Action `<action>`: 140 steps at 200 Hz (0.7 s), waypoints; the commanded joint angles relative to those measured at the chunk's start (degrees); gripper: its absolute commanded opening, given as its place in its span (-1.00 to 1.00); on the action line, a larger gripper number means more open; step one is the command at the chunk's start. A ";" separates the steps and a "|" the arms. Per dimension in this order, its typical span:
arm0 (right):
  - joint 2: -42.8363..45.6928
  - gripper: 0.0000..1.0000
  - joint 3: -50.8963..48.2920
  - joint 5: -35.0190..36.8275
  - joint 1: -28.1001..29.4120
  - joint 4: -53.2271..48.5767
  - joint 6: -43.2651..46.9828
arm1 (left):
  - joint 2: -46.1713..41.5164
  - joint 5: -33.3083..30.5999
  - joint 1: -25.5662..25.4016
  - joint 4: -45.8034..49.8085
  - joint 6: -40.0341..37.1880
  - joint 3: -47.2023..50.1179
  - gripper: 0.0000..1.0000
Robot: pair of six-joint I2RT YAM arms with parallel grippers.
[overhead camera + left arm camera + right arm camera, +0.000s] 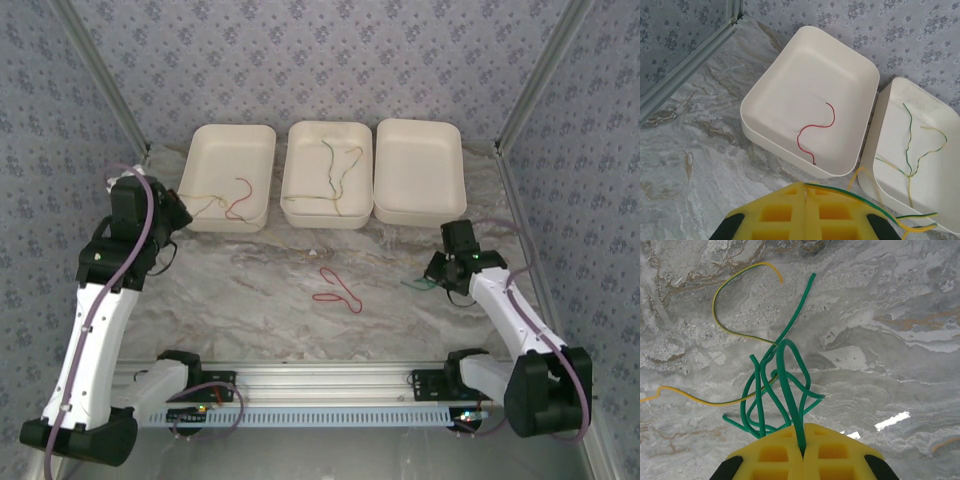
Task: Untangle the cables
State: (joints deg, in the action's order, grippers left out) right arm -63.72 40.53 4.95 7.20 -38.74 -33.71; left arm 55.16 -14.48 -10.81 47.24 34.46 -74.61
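On the marble table (pixel 900 340), at about four o'clock from its middle as seen from above, a green cable (pixel 782 385) lies bunched in a loose knot of loops. A yellow cable (pixel 715 302) is threaded through it and trails off toward nine and eleven o'clock in the right wrist view. One green strand is pinched by the right gripper (pixel 801 440), whose jaws are fully closed on it. A red cable (pixel 337 291) lies alone near the table's middle. A second red cable (pixel 816 131) is curled in the left tray (pixel 790 85), and green and yellow cables (pixel 910 150) are crossed in the middle tray (pixel 945 170). A thin green-and-yellow strand (pixel 865 200) is clamped in the left gripper (pixel 805 190), likewise closed tight, and runs off toward four o'clock.

The cables are judged to be very light, the yellow and red ones limp and thin, the green one thicker and springy, its loops standing up on their own. They would be expected to slide freely on the smooth marble, so a pull on one strand would likely drag the whole knot along, and a hard pull may tighten the loops. Hold is best taken near a free end, such as the green tip at twelve o'clock, while the knot is pinned by the other gripper.
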 commanded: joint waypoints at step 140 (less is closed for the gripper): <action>8.00 -0.19 0.49 -8.71 2.89 0.60 -3.85 | -4.85 24.68 -5.67 -16.49 8.49 9.30 -1.00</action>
State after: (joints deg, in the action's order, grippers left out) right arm -60.80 40.32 -3.49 9.54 -35.55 -35.27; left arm 53.21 8.64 -14.57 34.59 40.07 -64.53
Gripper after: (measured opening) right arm 0.404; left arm 0.053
